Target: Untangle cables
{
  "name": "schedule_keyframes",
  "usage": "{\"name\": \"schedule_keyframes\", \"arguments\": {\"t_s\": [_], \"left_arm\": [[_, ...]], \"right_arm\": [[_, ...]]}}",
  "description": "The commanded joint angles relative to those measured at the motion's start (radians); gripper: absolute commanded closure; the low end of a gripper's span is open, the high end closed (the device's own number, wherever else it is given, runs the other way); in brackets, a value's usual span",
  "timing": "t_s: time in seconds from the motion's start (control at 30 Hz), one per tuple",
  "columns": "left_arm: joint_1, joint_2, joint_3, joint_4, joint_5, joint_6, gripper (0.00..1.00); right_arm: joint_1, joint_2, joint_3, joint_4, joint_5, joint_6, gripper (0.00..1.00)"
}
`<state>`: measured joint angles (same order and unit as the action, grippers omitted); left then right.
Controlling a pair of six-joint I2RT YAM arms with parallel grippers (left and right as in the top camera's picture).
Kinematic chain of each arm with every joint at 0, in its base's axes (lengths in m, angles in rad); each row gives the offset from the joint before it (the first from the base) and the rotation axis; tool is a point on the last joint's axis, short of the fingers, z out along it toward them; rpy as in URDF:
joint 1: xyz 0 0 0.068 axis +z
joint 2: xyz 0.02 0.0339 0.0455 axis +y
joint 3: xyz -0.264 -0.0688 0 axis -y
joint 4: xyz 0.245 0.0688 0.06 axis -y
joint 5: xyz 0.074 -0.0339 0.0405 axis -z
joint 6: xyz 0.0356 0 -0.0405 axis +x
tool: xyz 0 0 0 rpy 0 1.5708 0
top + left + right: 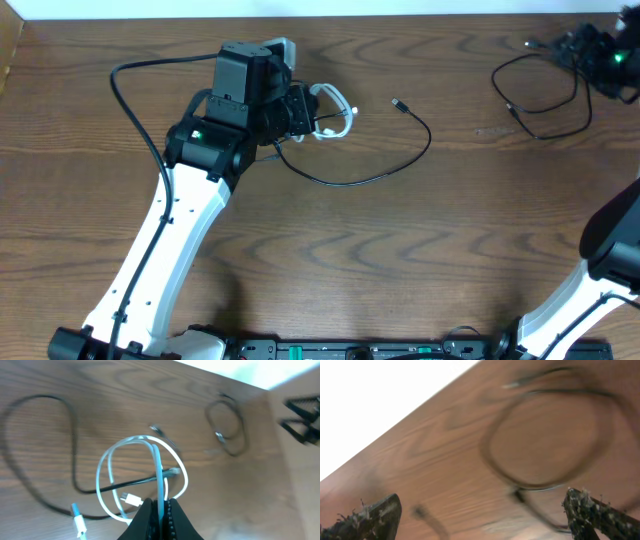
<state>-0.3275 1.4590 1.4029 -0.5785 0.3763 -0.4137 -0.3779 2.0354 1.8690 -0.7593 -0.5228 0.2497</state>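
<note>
Two cables lie on the table (330, 260) and a third is held above it. My left claw (160, 510) is pinching the white cable (159, 472), whose loops sit at the upper centre of the overhead view, partly hidden there under the wrist. A black cable (352, 184) passes beneath those loops and curves right to a small plug. A second black cable (540, 487) is looped at the upper right of the overhead view, well apart from the others. My right claw (480, 515) is spread wide over it. Its wrist view is blurred, and the frame's lower edge cuts off both fingers.
</note>
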Motion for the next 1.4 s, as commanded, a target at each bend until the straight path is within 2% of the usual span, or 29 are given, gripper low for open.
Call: {"name": "schedule_keyframes", "arguments": {"t_s": [0.0,0.17,0.2,0.33,0.43,0.6,0.83,0.97,1.17,1.37], "left_arm": [[0.002,0.047,0.009,0.039,0.208,0.014,0.93],[0.021,0.091,0.009,0.138,0.378,-0.065,0.93],[0.034,0.106,0.009,0.199,0.430,-0.133,0.93],[0.058,0.119,0.009,0.358,0.519,-0.273,0.93],[0.071,0.119,0.009,0.471,0.553,-0.367,0.93],[0.096,0.121,0.009,0.622,0.555,-0.495,0.93],[0.106,0.122,0.009,0.890,0.554,-0.710,0.93],[0.107,0.122,0.009,0.846,0.534,-0.721,0.93],[0.107,0.122,0.009,0.758,0.446,-0.726,0.93],[0.106,0.122,0.009,0.758,0.447,-0.725,0.92]], "right_arm": [[0.089,-0.067,0.016,-0.010,-0.290,-0.049,0.01],[0.180,-0.080,0.016,-0.079,-0.369,-0.117,0.01],[0.216,-0.080,0.016,-0.118,-0.367,-0.149,0.01],[0.277,-0.079,0.016,-0.159,-0.376,-0.211,0.01],[0.292,-0.079,0.016,-0.137,-0.446,-0.235,0.01],[0.286,-0.083,0.030,0.020,-0.708,-0.234,0.03],[0.333,-0.083,0.048,0.106,-0.797,-0.198,0.07],[0.397,-0.083,0.048,0.158,-0.828,-0.194,0.10],[0.422,-0.083,0.048,0.294,-0.860,-0.068,0.13],[0.446,-0.083,0.048,0.296,-0.802,-0.041,0.14]]}}
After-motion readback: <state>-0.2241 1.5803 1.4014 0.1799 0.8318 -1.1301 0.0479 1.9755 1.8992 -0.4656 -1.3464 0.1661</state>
